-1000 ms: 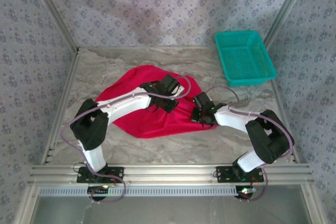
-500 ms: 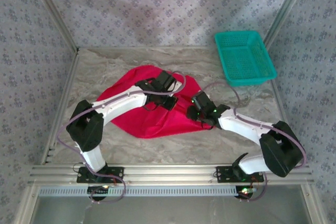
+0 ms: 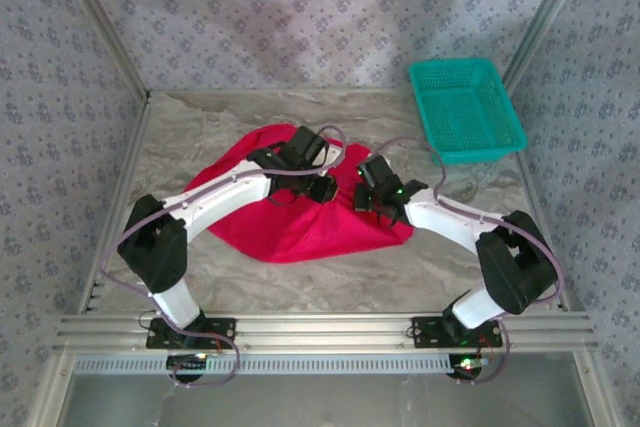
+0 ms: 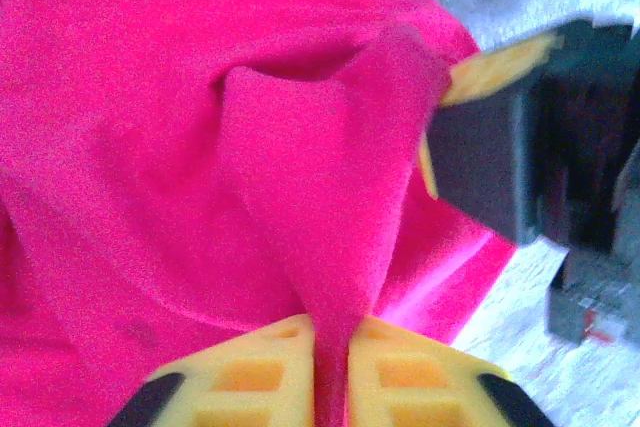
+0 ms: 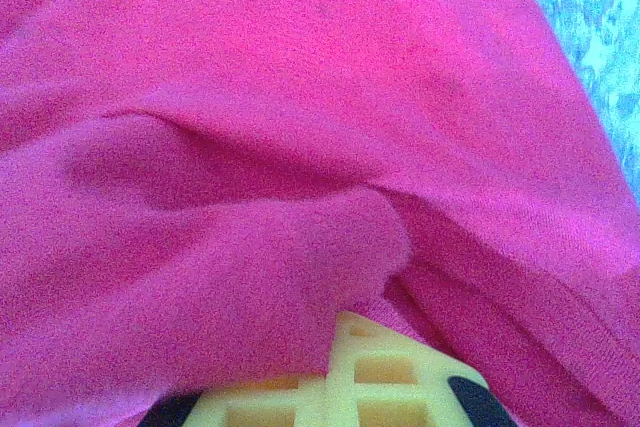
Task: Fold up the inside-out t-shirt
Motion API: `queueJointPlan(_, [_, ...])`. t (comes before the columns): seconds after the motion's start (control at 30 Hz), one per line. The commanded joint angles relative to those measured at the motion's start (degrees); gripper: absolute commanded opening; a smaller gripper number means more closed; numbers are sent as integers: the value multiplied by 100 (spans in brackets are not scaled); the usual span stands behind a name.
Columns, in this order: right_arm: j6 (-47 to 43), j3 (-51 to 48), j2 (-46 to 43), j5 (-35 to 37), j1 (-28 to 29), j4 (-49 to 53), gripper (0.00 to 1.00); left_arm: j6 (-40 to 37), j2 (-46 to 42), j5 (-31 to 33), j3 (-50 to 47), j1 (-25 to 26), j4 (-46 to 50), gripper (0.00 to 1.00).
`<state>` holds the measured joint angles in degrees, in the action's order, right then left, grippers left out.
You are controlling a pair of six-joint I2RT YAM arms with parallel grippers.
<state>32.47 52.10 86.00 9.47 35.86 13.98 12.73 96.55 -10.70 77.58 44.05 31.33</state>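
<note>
The red t-shirt [image 3: 290, 227] lies crumpled in the middle of the table. My left gripper [image 3: 322, 187] sits over its upper middle, and my right gripper [image 3: 362, 197] is just to the right of it. In the left wrist view the left gripper [image 4: 335, 332] is slightly open around a raised ridge of the t-shirt [image 4: 150, 147] that runs up toward the right gripper's fingers [image 4: 500, 62]. In the right wrist view the right gripper [image 5: 335, 347] is shut, with a fold of the t-shirt [image 5: 300, 97] draped over its left finger and pinched at the tips.
A teal mesh basket [image 3: 465, 107] stands at the back right of the marble-patterned table [image 3: 450, 267]. Patterned walls close in the back and both sides. Bare table shows in front of the shirt and along the left side.
Both grippers have risen higher above the table. The right one has moved toward the back, still close to the left one. A fold of the shirt has been lifted between them.
</note>
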Motion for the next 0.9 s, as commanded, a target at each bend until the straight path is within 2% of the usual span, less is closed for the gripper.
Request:
queueJointPlan(0.0, [-357, 276, -461, 165, 9, 453, 0, -55, -311, -43, -308, -115, -29, 39])
queueJointPlan(0.03, [-390, 292, -582, 106, 23, 506, 0, -66, -342, -82, -431, -136, -104, 48])
queueJointPlan(0.17, [-403, 262, -924, -130, 37, 586, 0, -87, -326, -368, -872, -134, -527, 72])
queueJointPlan(0.33, [-379, 277, -1042, -361, 53, 599, 0, -19, -212, -591, -1232, -135, -1234, 89])
queueJointPlan(0.57, [-353, 336, -961, -416, 53, 626, 0, 221, -220, -745, -1481, -118, -2043, 91])
queueJointPlan(0.77, [-319, 327, -969, -497, -8, 590, 0, 160, -50, -606, -1668, -79, -2178, 83])
queueJointPlan(0.87, [-315, 341, -957, -541, -43, 581, 0, 138, -90, -362, -1793, 82, -2316, 87])
